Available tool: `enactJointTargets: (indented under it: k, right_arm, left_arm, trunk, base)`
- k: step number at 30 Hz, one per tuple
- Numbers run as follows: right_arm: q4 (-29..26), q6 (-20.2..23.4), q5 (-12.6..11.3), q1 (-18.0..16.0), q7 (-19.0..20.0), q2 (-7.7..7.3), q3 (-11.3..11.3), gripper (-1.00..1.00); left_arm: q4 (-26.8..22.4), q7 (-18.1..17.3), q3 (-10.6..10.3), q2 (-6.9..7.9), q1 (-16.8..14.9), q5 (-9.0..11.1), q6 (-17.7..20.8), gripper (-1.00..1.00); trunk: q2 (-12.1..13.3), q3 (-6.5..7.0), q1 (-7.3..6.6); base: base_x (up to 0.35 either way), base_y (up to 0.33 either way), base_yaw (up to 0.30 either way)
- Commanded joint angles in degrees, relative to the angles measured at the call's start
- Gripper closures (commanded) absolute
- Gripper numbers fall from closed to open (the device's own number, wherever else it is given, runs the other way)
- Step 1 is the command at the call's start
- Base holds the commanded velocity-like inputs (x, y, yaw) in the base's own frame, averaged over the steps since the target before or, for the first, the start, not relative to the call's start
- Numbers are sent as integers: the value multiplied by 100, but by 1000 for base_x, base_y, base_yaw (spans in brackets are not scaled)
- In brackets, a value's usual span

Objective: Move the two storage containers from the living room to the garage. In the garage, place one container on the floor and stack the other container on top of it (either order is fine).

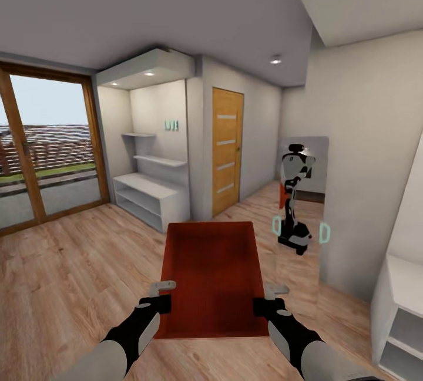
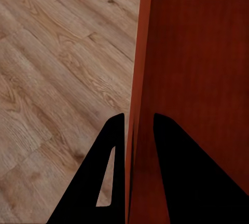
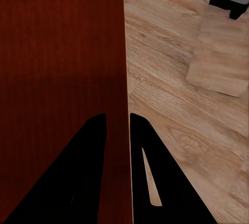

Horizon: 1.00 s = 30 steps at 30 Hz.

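Between the two arms, held above the light wood-plank floor (image 1: 70, 269), the orange-red rectangular lidless storage container (image 1: 212, 278) runs its long axis straight ahead toward the orange wooden door (image 1: 227, 149). The left gripper (image 2: 132, 130) pinches its left wall and the right gripper (image 3: 118, 125) its right wall, equally near. It shows low straight walls, a faintly ribbed dark inside, nothing in it.

One orange-red storage container (image 1: 212, 275) is counted, held between two grippers, the left gripper (image 1: 160, 296) and the right gripper (image 1: 265, 299), and two black fingers (image 2: 101, 182) are seen on each wrist view, one on either side of a container wall. One wooden door (image 1: 227, 149), one glass sliding door (image 1: 41, 146) and one wall mirror (image 1: 301, 211) are counted, with one robot reflected in it. Two wall shelves (image 1: 160, 160) above one low white shelf unit (image 1: 150, 196) are seen, and three recessed ceiling lights (image 1: 275, 60) are lit.
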Motion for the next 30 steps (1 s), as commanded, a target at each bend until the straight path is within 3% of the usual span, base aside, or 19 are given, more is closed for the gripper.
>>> enactJointTargets:
  k: [1,24,25,30]
  right_arm:
    - [17,-14,-63,-2,-582,-8,-132,100]
    - [17,-30,-63,-2,-609,-5,-131,100]
    - [36,-44,-42,-2,0,24,71,100]
    - [44,-46,128,-2,-17,27,-93,100]
  left_arm:
    - [-30,64,45,107,0,-67,-167,100]
    - [-30,65,53,112,0,-71,-166,100]
    - [-38,38,10,36,0,87,-14,100]
    - [-38,38,-162,92,3,243,-15,100]
  trunk:
    - [-4,-2,5]
    - [-4,-2,5]
    - [-5,-3,5]
    - [-5,-3,5]
  base:
    - [322,0,0]
    - [322,0,0]
    - [0,0,0]
    - [0,0,0]
